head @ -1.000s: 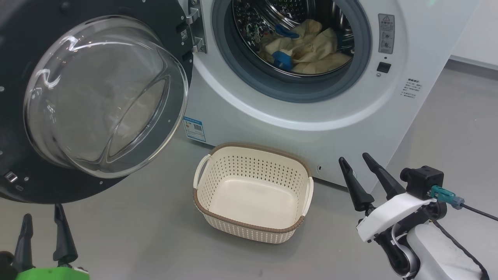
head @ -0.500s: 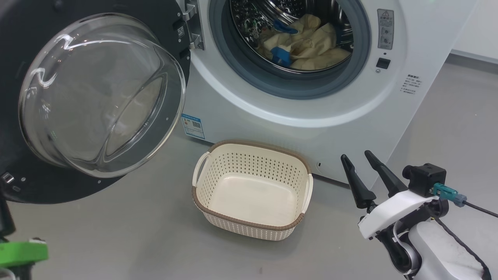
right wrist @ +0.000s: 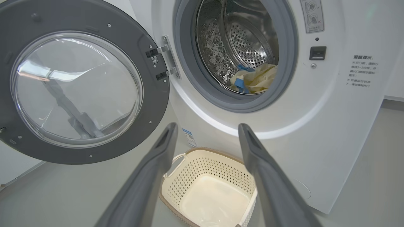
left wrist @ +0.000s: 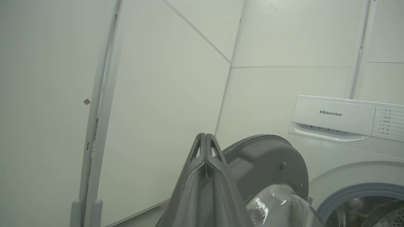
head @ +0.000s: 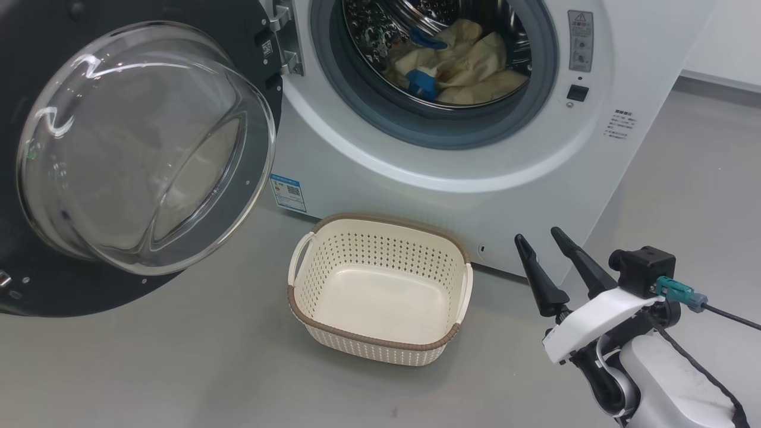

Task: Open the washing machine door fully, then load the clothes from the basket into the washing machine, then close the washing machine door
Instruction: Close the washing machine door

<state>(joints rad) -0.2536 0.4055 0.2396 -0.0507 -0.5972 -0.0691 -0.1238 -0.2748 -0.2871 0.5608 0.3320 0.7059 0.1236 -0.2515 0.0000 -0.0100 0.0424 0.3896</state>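
The machine (head: 416, 196) stands open, and the door (head: 137, 148) hangs wide out to the left of it, held by the hinge (head: 279, 35) at the left edge of the machine's round mouth. The door's glass bump faces out into the room. The clothes (head: 464, 65) lie inside the machine, in a soft yellow and blue heap low in the drum. The basket (head: 380, 351) sits on the floor just in front of the machine, under the mouth, and it is empty. So I think the loading is done and the job left is to shut the door. The door has to swing right, back toward the machine's mouth. The left gripper (left wrist: 205, 136) is pinched tight with nothing in it, and in its own view the door (left wrist: 265, 160) is just past its tips, with the machine beyond. The right gripper (head: 538, 235) is spread wide and holds nothing too; it waits low in front of the machine's right side, well apart from the door. I think the left one is nearer and should do the push. The basket is low under the door's path, and I cannot tell if the door will pass over it.
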